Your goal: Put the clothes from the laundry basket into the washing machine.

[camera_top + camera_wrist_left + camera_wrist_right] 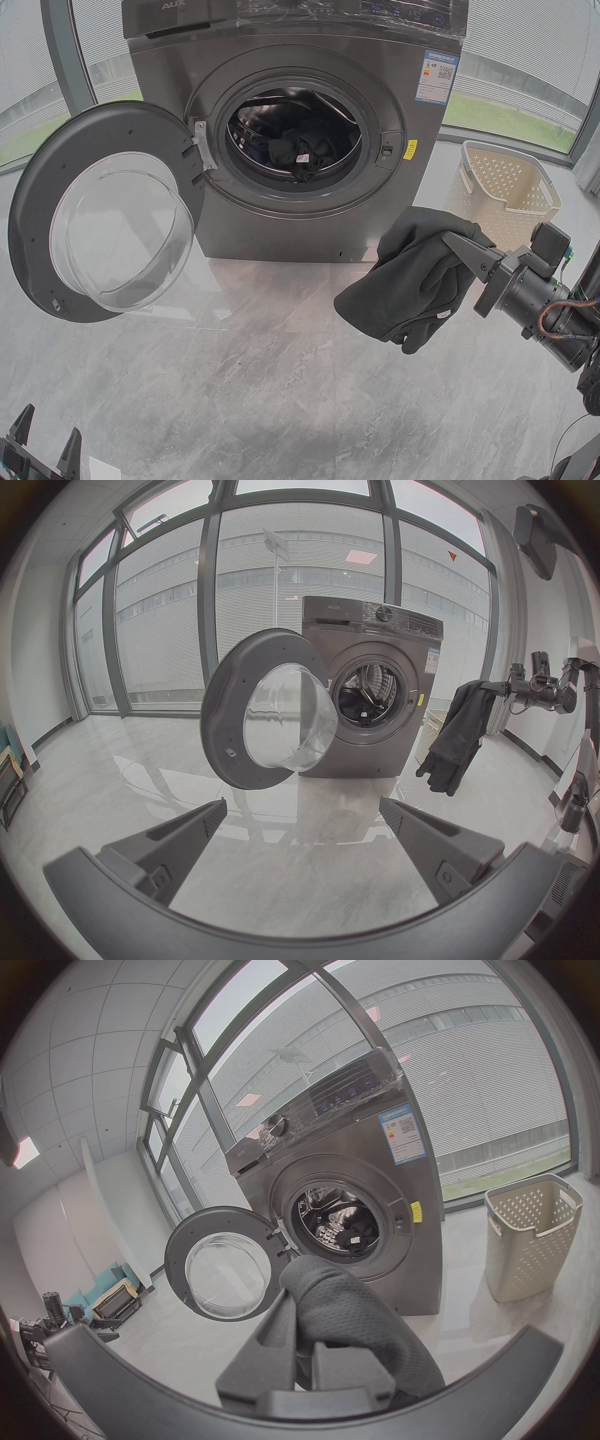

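Observation:
A grey front-loading washing machine (294,131) stands ahead with its round door (106,212) swung wide to the left. Dark clothes (300,150) lie inside the drum. My right gripper (453,240) is shut on a dark grey garment (412,281), which hangs above the floor in front of the machine's lower right corner. The garment (350,1316) drapes over the fingers in the right wrist view. A beige laundry basket (506,187) stands to the right of the machine. My left gripper (300,830) is open and holds nothing, low at the near left.
Grey marble floor (262,375) stretches between me and the machine. Tall windows (162,617) run behind and beside the washer. The open door juts out into the left part of the floor space.

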Robot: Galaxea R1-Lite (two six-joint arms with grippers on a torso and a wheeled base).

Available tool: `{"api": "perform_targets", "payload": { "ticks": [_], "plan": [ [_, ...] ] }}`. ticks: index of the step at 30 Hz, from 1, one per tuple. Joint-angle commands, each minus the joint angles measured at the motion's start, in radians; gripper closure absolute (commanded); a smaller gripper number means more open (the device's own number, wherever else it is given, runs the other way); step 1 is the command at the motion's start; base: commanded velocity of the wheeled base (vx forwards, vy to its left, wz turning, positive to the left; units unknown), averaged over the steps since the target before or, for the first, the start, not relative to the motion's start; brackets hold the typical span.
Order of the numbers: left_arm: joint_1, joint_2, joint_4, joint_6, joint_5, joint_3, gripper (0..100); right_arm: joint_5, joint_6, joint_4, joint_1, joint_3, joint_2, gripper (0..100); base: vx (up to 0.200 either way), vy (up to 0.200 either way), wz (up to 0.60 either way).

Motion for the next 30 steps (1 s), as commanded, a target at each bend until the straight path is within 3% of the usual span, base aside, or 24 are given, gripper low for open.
{"api": "perform_targets", "payload": {
  "ticks": [1, 6, 10, 18, 30],
  "plan": [
    [0.000, -0.014, 0.000, -0.003, 0.000, 0.015, 0, 0.000, 0.001, -0.002, -0.002, -0.006, 0.005, 100, 0.000, 0.000, 0.00],
    [0.000, -0.014, 0.000, 0.010, -0.001, 0.015, 0, 0.000, 0.004, -0.002, -0.004, 0.009, -0.001, 100, 0.000, 0.000, 0.00],
    [0.000, -0.014, 0.000, -0.007, 0.000, 0.015, 0, 0.002, 0.003, -0.002, 0.004, -0.003, 0.011, 100, 0.000, 0.000, 0.00],
    [0.000, -0.014, 0.000, 0.008, 0.000, 0.015, 0, 0.000, 0.001, -0.035, 0.005, -0.010, 0.020, 100, 0.000, 0.000, 0.00],
    [0.002, -0.014, -0.002, 0.007, 0.000, 0.016, 0, 0.000, 0.004, -0.035, 0.011, -0.003, 0.022, 100, 0.000, 0.000, 0.00]
  ]
}}
